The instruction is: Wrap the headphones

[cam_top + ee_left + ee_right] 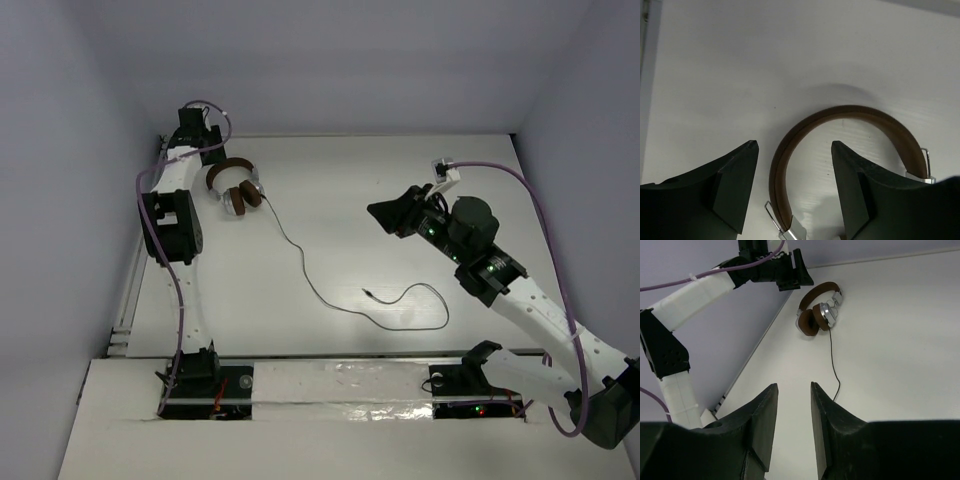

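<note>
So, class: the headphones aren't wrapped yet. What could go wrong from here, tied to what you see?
The left hand is open over the thin curved headband; closing may let it slip. The cord trails slack across the table; lifting the headphones could drag or tangle it. The right hand hangs clear of that flat, thin cord, hard to pinch.

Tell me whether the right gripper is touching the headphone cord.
Apart. The top view shows bare table between the right gripper and the headphone cord; its open jaws hold nothing.

Headphones: matt brn, shiny metal
</note>
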Controlling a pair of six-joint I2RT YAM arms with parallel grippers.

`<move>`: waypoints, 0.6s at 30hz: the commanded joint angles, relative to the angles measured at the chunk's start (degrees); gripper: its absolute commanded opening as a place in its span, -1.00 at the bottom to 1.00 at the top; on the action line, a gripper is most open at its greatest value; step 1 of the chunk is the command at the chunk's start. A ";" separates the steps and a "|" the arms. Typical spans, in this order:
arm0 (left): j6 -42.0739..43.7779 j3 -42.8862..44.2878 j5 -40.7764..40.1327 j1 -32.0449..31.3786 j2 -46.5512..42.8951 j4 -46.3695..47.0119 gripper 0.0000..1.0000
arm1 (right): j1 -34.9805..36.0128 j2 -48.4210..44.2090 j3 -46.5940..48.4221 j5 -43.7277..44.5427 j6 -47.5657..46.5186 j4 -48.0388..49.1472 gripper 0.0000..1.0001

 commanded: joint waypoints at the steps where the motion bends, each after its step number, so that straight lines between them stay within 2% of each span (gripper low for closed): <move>1: 3.19 0.07 3.32 0.21 -1.02 -0.70 0.15 | 0.50 0.10 -0.52 0.70 -1.12 2.84 -0.22; 5: 4.87 -7.57 5.28 0.21 -2.95 2.72 0.13 | 0.50 0.98 -0.25 0.44 -0.94 2.93 -0.22; 8: 5.48 -7.33 4.06 0.21 -2.08 2.91 0.07 | 0.50 0.90 -0.52 0.08 -0.85 3.11 -0.22; 10: 4.87 -5.75 2.65 0.21 0.12 1.59 -0.16 | 0.50 0.63 -0.61 -0.01 -0.85 3.02 -0.22; 12: 3.91 -4.60 2.55 0.21 1.52 0.97 -0.51 | 0.50 0.46 -0.43 0.17 -1.03 2.76 -0.23; 14: 3.90 -5.64 4.13 0.21 1.53 1.15 -0.71 | 0.50 0.37 -0.43 0.43 -1.03 2.58 -0.24; 18: 0.39 -11.79 6.68 0.21 -3.36 3.16 -0.86 | 0.50 0.54 -0.43 0.26 -1.03 3.10 -0.24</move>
